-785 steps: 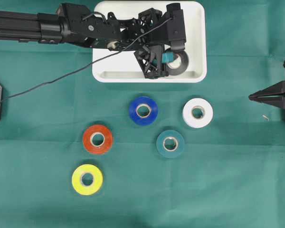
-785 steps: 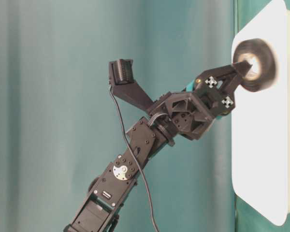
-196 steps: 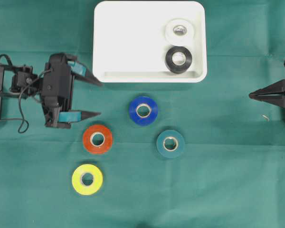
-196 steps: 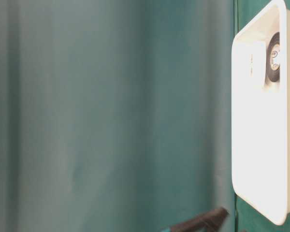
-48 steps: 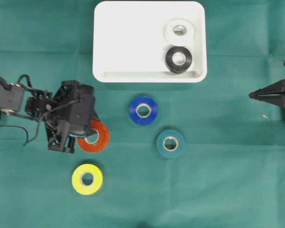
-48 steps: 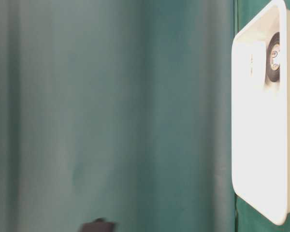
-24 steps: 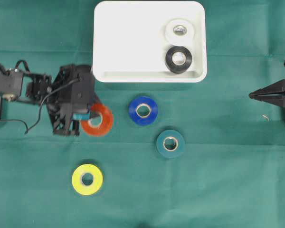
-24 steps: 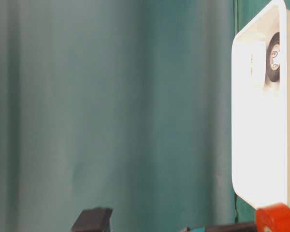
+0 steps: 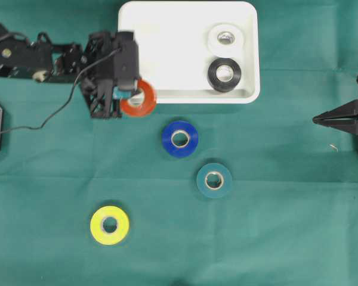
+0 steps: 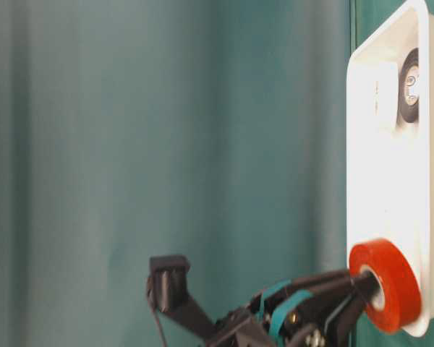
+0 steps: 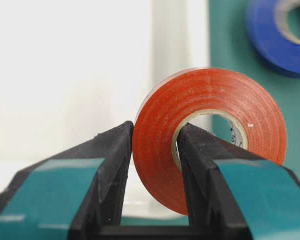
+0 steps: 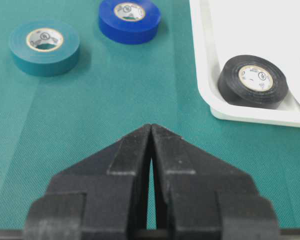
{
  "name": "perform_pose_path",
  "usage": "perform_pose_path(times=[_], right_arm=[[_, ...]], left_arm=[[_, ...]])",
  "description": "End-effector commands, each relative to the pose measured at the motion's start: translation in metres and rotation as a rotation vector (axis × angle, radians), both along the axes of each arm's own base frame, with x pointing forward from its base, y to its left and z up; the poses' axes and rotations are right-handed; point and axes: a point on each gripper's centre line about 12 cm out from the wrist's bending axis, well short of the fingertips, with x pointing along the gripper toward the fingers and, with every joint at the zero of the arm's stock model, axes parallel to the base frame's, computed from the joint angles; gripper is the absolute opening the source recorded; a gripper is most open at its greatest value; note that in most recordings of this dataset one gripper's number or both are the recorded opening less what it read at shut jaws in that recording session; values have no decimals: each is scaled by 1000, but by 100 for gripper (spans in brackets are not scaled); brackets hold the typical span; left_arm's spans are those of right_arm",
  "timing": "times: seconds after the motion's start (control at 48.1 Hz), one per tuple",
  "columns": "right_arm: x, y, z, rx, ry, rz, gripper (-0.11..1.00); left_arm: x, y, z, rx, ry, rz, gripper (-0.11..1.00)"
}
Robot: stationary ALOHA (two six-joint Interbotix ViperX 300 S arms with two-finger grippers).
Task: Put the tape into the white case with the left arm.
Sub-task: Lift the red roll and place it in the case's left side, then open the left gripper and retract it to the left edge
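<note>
My left gripper (image 9: 130, 98), with teal bands on its fingers, is shut on the red tape roll (image 9: 139, 99): one finger is outside the roll, the other through its core, as the left wrist view (image 11: 155, 135) shows on the roll (image 11: 160, 150). It holds the roll in the air at the near left corner of the white case (image 9: 167, 53), also seen in the table-level view (image 10: 380, 181) with the roll (image 10: 390, 278). A white roll (image 9: 225, 38) and a black roll (image 9: 224, 74) lie in the case. My right gripper (image 9: 315, 121) is shut and empty at the right edge; its fingertips touch in the right wrist view (image 12: 151, 127).
On the green cloth lie a blue roll (image 9: 179, 139), a teal roll (image 9: 214, 179) and a yellow roll (image 9: 110, 224). The left arm's cable (image 9: 48, 119) trails over the cloth at the left.
My left gripper has lifted the red roll off the cloth and carried it up and to the right, to the case's near left corner. The right arm has not moved.
</note>
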Motion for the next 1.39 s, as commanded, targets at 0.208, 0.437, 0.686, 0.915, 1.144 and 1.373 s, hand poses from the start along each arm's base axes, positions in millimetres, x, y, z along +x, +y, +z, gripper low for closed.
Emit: perform_pose_path(times=[0.208, 0.437, 0.686, 0.915, 1.144, 1.373], right_arm=[[2, 0, 4, -2, -14, -1, -9], [2, 0, 4, -2, -12, 1, -9], [2, 0, 4, -2, -12, 1, -9], [2, 0, 6, -2, -17, 1, -9], [2, 0, 4, -2, -12, 1, -9], [2, 0, 4, -2, -12, -1, -9]], left_arm=[[15, 49, 1, 49, -20, 70, 28], [17, 63, -2, 71, -12, 79, 28], [15, 62, -5, 68, -2, 79, 28], [11, 59, -10, 59, 11, 78, 37], [6, 57, -13, 54, 18, 80, 97], [4, 54, -7, 56, 4, 79, 99]])
